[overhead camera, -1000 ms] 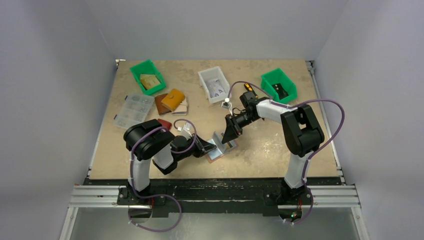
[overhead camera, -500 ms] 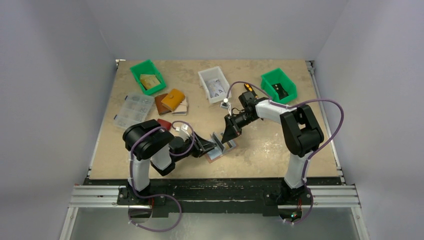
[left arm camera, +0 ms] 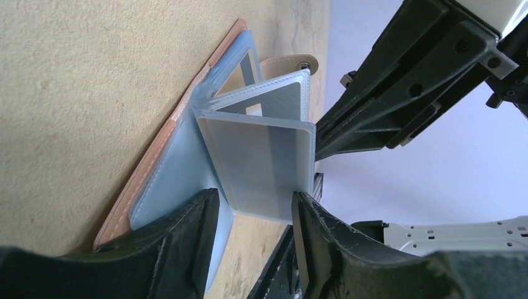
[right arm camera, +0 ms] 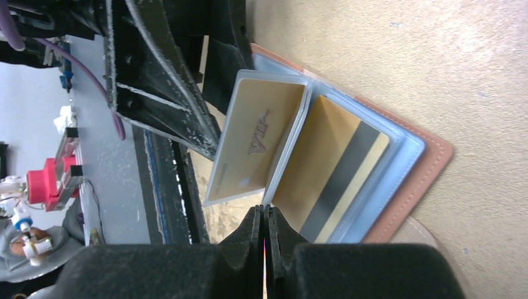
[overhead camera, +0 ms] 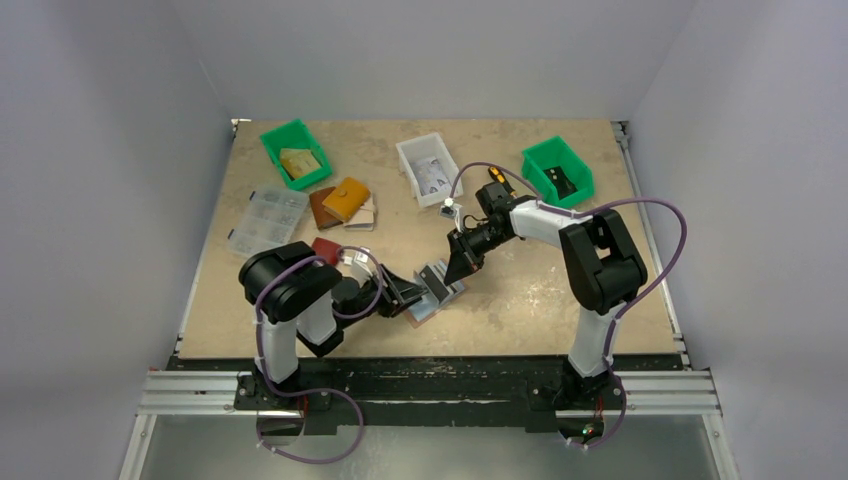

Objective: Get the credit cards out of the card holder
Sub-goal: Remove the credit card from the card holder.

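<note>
Card holder (overhead camera: 430,297) open on worktop (overhead camera: 540,290), tan-gold credit cards (right arm camera: 252,143) in its sleeves. My left pincer (left arm camera: 255,196) is spread astride one sleeve. My right pincer (right arm camera: 264,212) is pressed together at a sleeve edge.

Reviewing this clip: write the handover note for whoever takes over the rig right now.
Left pincer: open, fingers either side of a raised clear sleeve.
Right pincer: shut, apparently pinching that sleeve's edge.
The card holder lies open on the table. Two tan-gold credit cards show, one in the raised sleeve and a striped one in the sleeve behind it.
Done: holder opened, sleeve lifted.
Left: pull out every card; none is out in view.
</note>
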